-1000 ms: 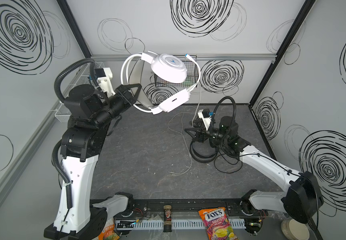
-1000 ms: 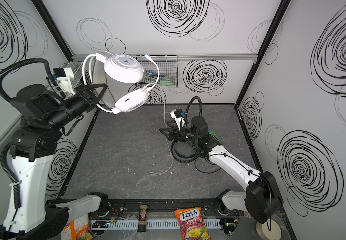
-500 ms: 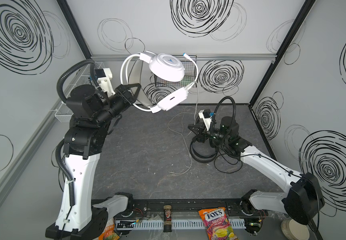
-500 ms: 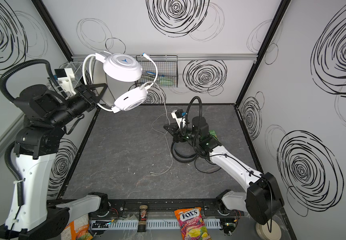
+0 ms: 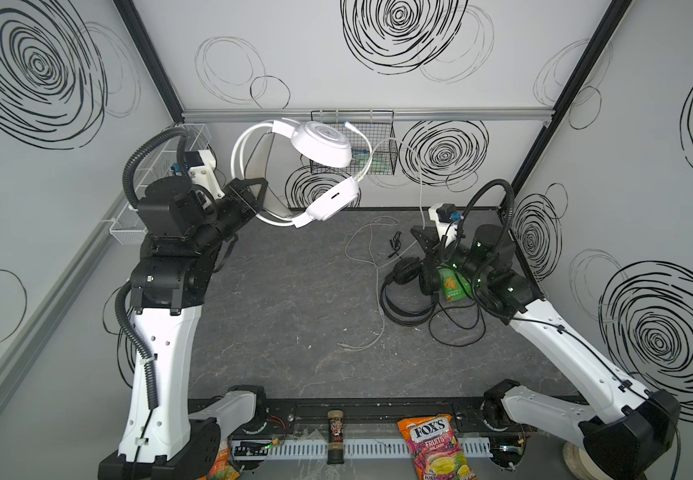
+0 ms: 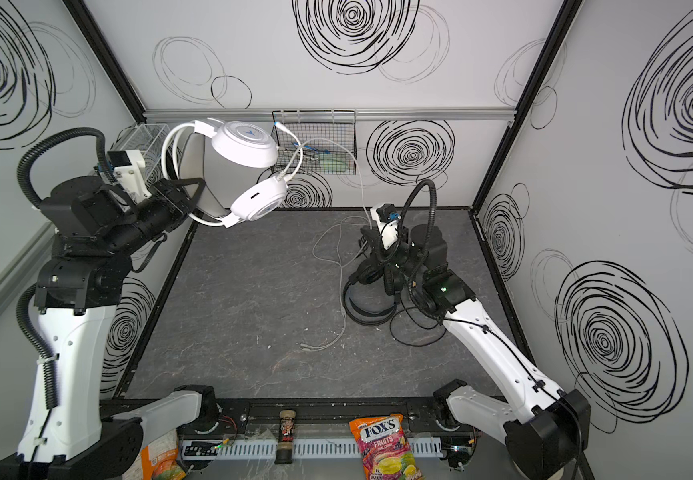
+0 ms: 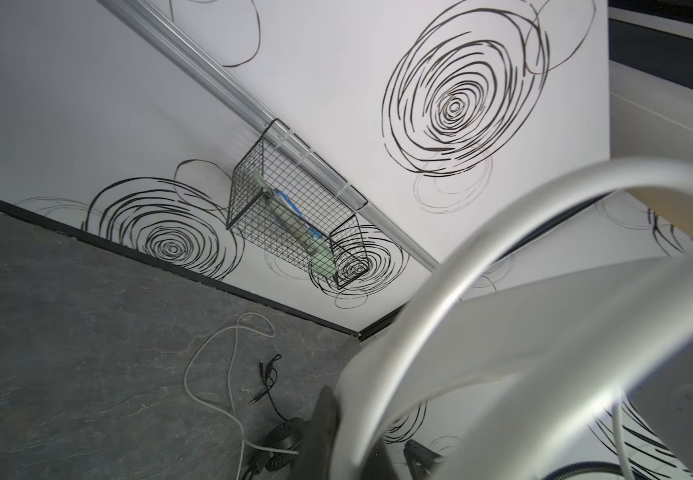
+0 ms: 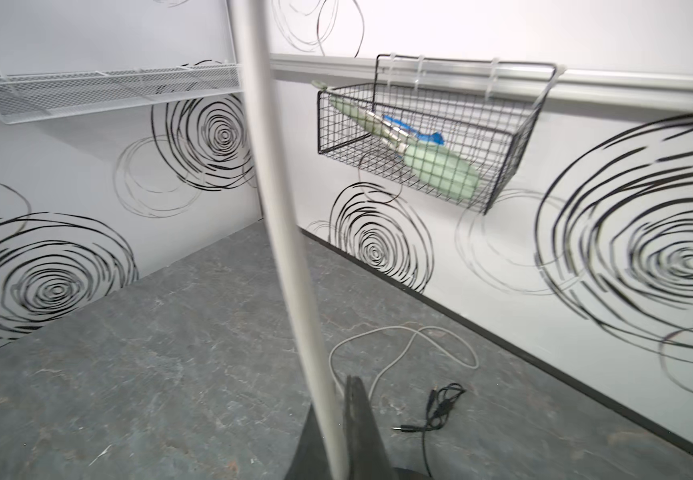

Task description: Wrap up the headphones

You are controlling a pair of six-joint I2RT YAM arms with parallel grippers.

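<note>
The white headset (image 5: 322, 145) hangs in mid-air near the rear left corner of my cell, its headband pinched in the clenched left gripper (image 5: 259, 197). Its white cable (image 5: 421, 187) arcs past the wire basket (image 5: 384, 164) on the back wall and drops to my right gripper (image 8: 338, 432), which is clamped on the cord high above the table (image 5: 286, 291). The slack loops across the grey surface. The black headset (image 5: 405, 271) lies on the table beside the right arm, its black lead (image 8: 440, 409) strewn nearby.
</note>
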